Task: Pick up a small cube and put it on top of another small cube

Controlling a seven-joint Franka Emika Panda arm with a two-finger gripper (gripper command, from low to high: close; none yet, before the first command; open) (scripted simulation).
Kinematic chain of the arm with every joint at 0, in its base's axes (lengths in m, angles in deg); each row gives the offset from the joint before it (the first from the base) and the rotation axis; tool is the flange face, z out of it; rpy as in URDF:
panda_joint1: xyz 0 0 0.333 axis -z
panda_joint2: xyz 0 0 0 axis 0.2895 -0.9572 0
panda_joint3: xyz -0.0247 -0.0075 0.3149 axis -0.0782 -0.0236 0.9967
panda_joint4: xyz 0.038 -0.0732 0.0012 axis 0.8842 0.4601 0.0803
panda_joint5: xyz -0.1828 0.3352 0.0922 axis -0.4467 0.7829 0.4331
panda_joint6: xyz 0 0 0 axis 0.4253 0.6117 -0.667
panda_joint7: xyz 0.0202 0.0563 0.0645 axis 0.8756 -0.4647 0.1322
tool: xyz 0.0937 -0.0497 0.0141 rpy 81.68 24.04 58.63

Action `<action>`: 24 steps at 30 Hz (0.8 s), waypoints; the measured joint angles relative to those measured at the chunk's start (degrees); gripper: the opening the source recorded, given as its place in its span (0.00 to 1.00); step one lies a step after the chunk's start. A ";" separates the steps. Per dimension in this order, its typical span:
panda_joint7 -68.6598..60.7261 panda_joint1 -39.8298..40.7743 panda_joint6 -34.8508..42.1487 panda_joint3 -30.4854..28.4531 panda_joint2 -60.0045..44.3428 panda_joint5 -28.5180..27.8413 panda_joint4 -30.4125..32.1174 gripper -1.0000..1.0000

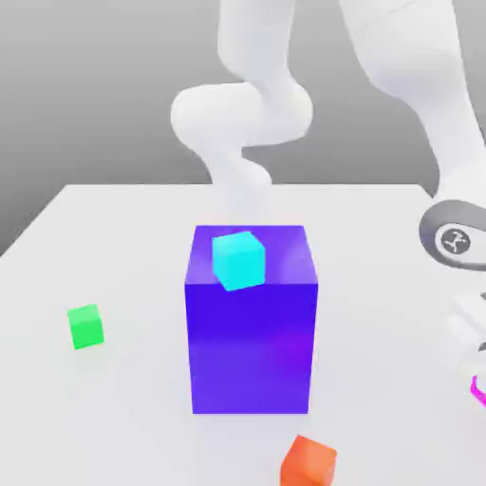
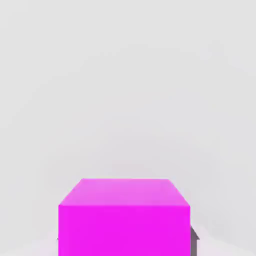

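A: Starting at the left of the exterior view?

B: Green cube [image 1: 85, 326] at mid-left, alone on the white surface [image 1: 114, 237], well apart from everything else.

A: And toward the middle?

B: Tall blue block [image 1: 252, 332] at the centre, upright, with a cyan cube [image 1: 237, 259] resting on its top face, turned slightly askew. Behind it, the white arm [image 1: 256, 104] curving up out of the top of the frame.

A: Lower down?

B: Orange cube [image 1: 308, 462] at the bottom edge, just right of centre, near the block's front but not touching.

A: Far right?

B: Tool [image 1: 475, 375] at the right edge, low over the surface, cut off by the frame, with a sliver of pink at its tip.

A: State of the tool?

B: Narrowed, clamped on the pink cube [image 2: 124, 220]. In the hand view, cube large at bottom centre, a dark finger [image 2: 194, 240] pressed to its right side. Cannot tell whether lifted or on the surface.
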 joint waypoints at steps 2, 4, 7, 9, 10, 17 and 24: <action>1.16 2.56 -0.54 -1.65 2.39 1.54 0.82 0.00; 3.65 5.25 -1.02 -4.46 4.79 2.76 2.24 0.00; 8.01 9.20 -1.67 -9.03 8.23 4.07 4.56 0.00; 11.09 11.73 -2.07 -12.05 10.43 4.63 6.09 0.00; 12.68 12.93 -2.27 -13.60 11.53 4.84 6.86 0.00; 27.58 27.45 -2.57 -24.00 19.09 5.04 14.51 0.00; 44.53 42.77 -2.00 -31.28 27.44 7.50 24.73 0.00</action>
